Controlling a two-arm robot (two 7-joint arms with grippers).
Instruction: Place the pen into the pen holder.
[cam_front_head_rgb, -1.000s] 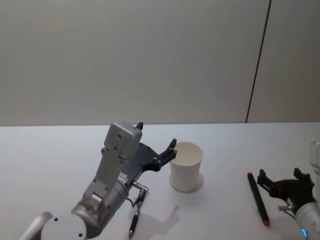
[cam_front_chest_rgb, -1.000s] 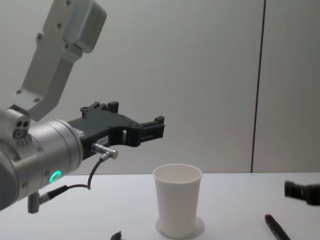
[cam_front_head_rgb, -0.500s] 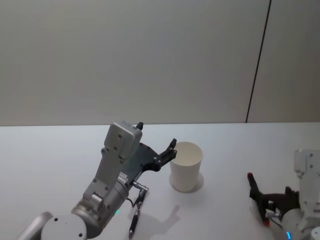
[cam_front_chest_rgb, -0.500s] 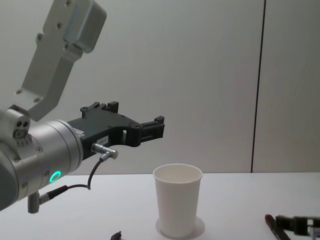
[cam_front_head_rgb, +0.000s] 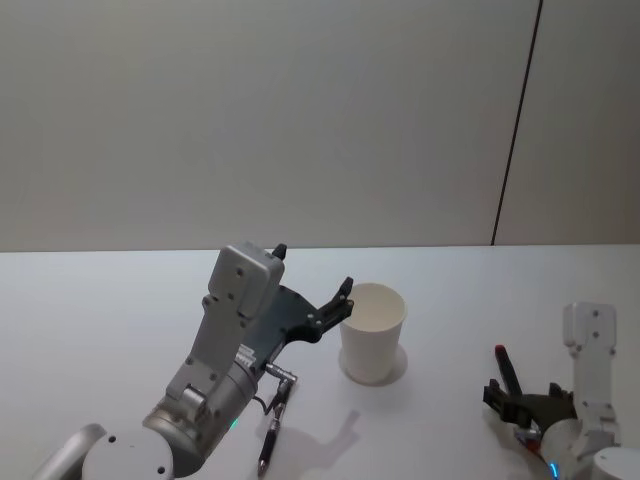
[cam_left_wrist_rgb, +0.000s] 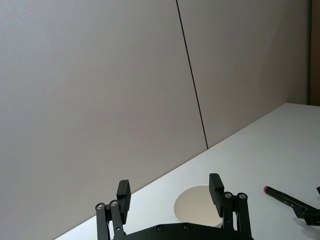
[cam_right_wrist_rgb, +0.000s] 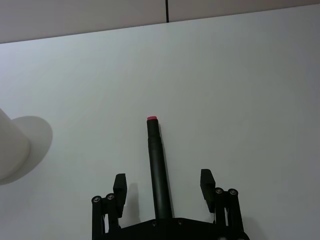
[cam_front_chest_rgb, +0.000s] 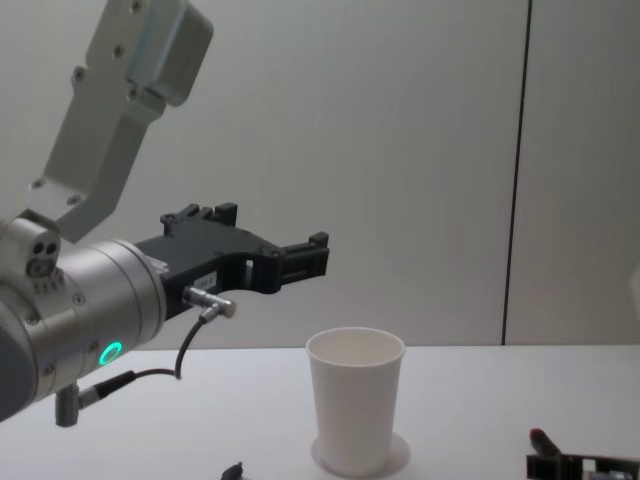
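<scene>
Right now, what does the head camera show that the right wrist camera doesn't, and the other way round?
The head view adds the left gripper, open and held in the air left of the cup, and what looks like a second pen lying under that arm. The right wrist view adds the close look: the right gripper, fingers open on either side of the red-tipped pen, not touching it. Both share that pen, the cup, the right gripper and the white table.

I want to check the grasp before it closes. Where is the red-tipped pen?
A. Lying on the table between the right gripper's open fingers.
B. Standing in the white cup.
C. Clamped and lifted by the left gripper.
A: the right wrist view shows the red-tipped pen flat on the table between the open fingers of the right gripper; the left gripper hangs open by the white cup.
</scene>
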